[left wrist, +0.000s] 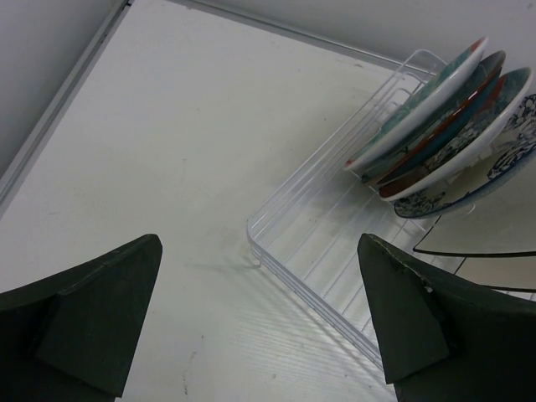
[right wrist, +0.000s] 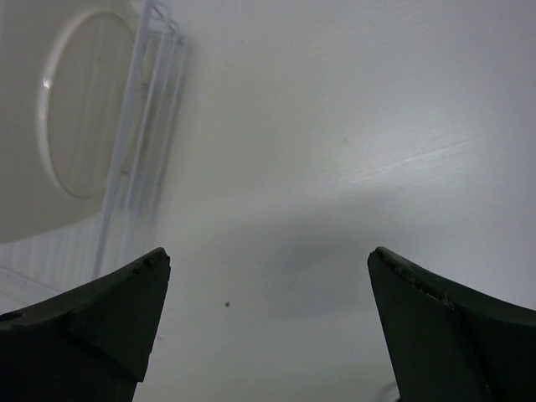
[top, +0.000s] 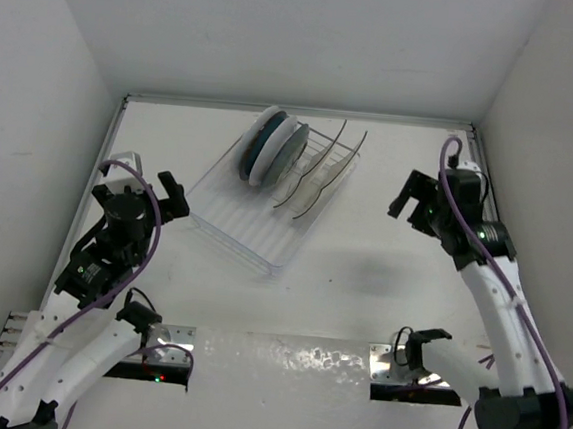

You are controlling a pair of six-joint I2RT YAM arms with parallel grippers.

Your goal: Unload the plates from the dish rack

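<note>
Across the white tabletop [top: 380, 293] we see a matt, faintly streaked surface, with a soft grey shadow [top: 372, 274] lying between the rack and the right arm. White walls close it on three sides: the left wall [top: 35, 102], the back wall [top: 302, 35] and the right wall [top: 563, 148]. A thin metal rail [top: 296, 110] runs along the foot of the back wall. At the near edge a shiny metal strip [top: 284, 357] spans the gap between the two arm bases.

We find the dish rack [top: 236, 222] toward the back, left of centre, turned at an angle to the table's edges. All the plates [top: 292, 155] stand in its far half, and the near half of the ribbed clear tray is bare. The round plates [top: 269, 145], floral in teal, red and blue, lean together on edge at the far left end. Just beside them on the right, the square plates [top: 320, 172] stand tilted, showing thin dark rims.

We see the left gripper [top: 175, 195] just beside the rack's near left corner, its jaws spread wide with nothing between them. The right gripper [top: 406, 197] hangs well apart from the rack, near the right wall, its jaws likewise spread wide and holding nothing. Its wrist view shows only bare table between the fingers [right wrist: 92, 327].
</note>
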